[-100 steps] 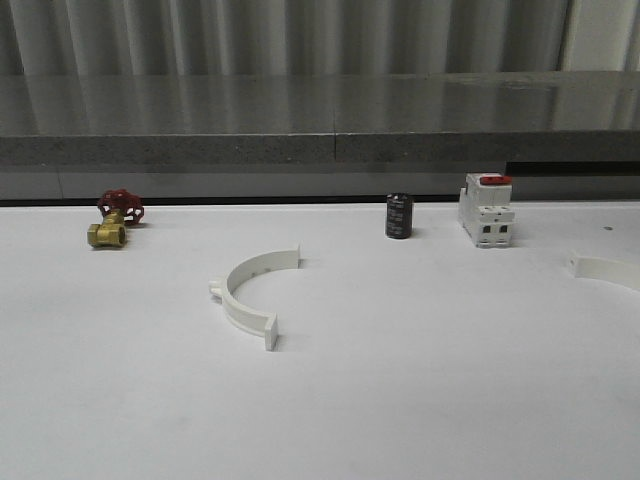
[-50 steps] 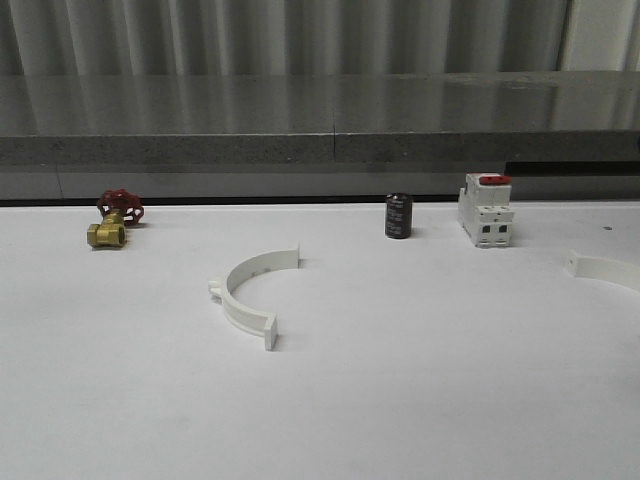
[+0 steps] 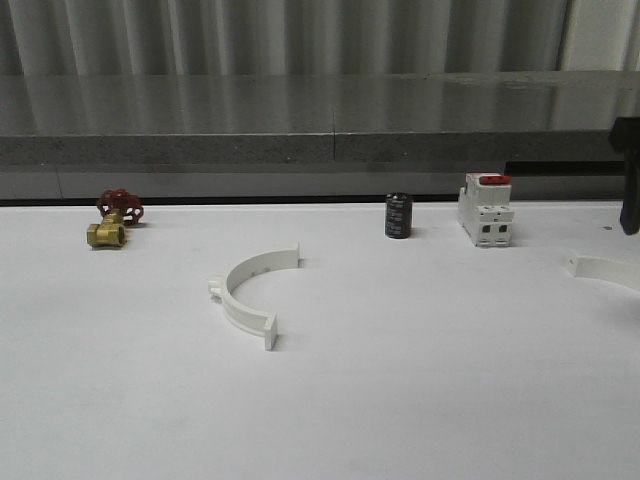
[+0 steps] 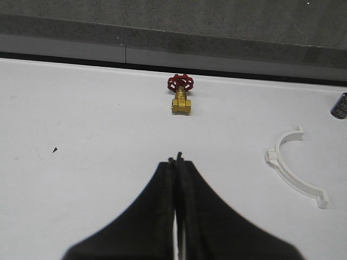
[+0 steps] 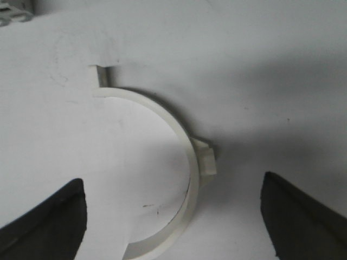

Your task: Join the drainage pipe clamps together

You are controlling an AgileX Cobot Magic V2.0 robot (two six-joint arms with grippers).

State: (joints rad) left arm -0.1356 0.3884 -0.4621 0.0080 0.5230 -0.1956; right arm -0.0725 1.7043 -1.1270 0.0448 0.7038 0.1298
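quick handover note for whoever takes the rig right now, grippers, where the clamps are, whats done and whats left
Left gripper: shut, empty, above bare table short of the brass valve.
Right gripper: open, empty, hovering over the right clamp, fingers either side of it, not gripping.
Left clamp: lying on the table left of centre, untouched.
Right clamp: at the far right edge of the front view, right of the breaker.
Done: nothing joined; the two halves lie far apart.
Left: grip the right clamp, grip the left one, bring them together and connect the ends.
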